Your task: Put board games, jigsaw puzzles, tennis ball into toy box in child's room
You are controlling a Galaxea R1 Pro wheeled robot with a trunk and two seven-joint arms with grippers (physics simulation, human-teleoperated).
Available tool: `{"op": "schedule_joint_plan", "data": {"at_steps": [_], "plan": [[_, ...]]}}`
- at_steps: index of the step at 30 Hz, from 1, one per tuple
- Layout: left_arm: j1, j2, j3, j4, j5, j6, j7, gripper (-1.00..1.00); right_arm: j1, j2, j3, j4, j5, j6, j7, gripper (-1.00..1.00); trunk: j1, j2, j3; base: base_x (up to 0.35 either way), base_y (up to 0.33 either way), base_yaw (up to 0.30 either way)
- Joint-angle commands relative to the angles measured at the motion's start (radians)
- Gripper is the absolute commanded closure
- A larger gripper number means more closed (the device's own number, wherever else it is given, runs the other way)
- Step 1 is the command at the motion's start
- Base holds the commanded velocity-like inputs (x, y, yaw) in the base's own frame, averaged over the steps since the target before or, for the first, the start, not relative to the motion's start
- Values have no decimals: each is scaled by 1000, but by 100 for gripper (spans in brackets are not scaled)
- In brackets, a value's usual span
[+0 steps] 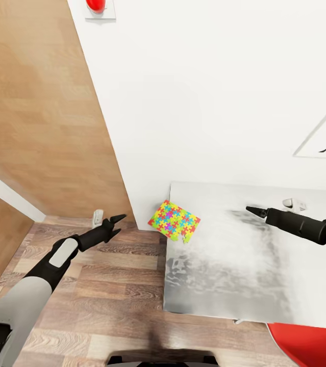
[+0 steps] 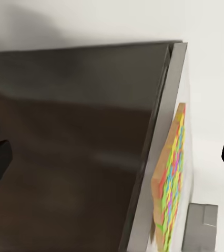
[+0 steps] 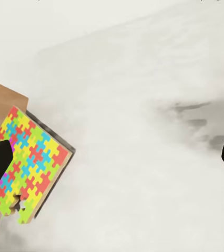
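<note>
One jigsaw puzzle (image 1: 174, 221) lies on the table's (image 1: 244, 265) far-left corner, overhanging the edge. Left gripper (image 1: 116, 226) hovers open and empty just left of it; right gripper (image 1: 251, 209), apparently open, holds nothing. Packing judged unfinished.

We hold both arms forward. Our left gripper (image 1: 113, 226) points ahead with its fingers spread and nothing between them; our right gripper (image 1: 253, 209) reaches inward, its fingertips spread apart.
</note>
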Motion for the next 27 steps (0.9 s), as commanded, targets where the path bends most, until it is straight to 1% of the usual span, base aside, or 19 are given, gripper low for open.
{"op": "schedule_joint_plan", "data": {"at_steps": [1,15,27], "plan": [[-1,1,-4,0,6,3,-2,-100,-1,0,-1,-2,9,4,10,-100,1,-2,-1,0,0,-97],[-4,0,-4,8,1,3,-3,-100,1,0,-2,-8,8,4,10,-100,1,-2,-1,0,0,-178],[-4,0,-4,11,0,1,-2,-100,1,0,-2,-10,9,4,10,-100,1,-2,-1,0,0,-56]]}}
